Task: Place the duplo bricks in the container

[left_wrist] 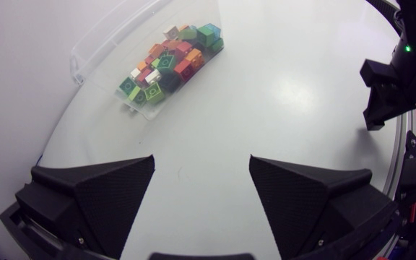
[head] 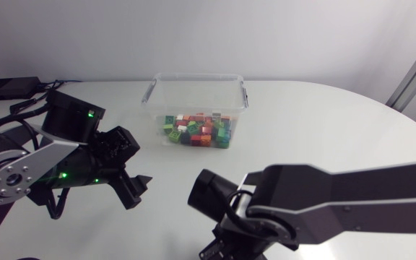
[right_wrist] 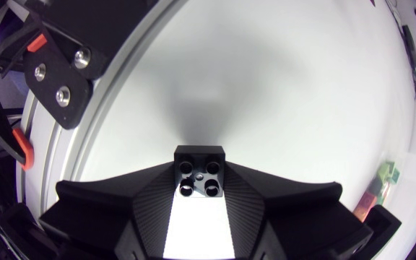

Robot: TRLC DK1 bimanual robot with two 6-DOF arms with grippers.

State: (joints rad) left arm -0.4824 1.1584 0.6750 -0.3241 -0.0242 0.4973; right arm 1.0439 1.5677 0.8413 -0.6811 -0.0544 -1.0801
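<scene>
container [head: 197, 76]: clear plastic tub, no lid on, upright at the far middle of the table [head: 323, 130]
bricks in container [head: 197, 131]: mixed pile, red, green, orange, white and dark ones, heaped against the container wall that faces the arms
black brick [right_wrist: 201, 165]: outside the container and well apart from it, on its near side, held up off the table in the right gripper, top with four round studs facing the wrist camera
right gripper [right_wrist: 201, 173]: closed down to brick width, one finger pressed on each side of the black brick, brick sits at the fingertips
right arm [head: 352, 195]: enters from the right, reaches past the middle, its gripper end near the front table edge, well away from the container
left gripper [left_wrist: 202, 166]: fingers spread wide, nothing between them, only bare table under the gap
left gripper vs container: on the container's near-left side, apart from it, pointed toward it with the pile ahead of the fingers
left arm [head: 20, 173]: comes in from the left, well apart from the container
</scene>
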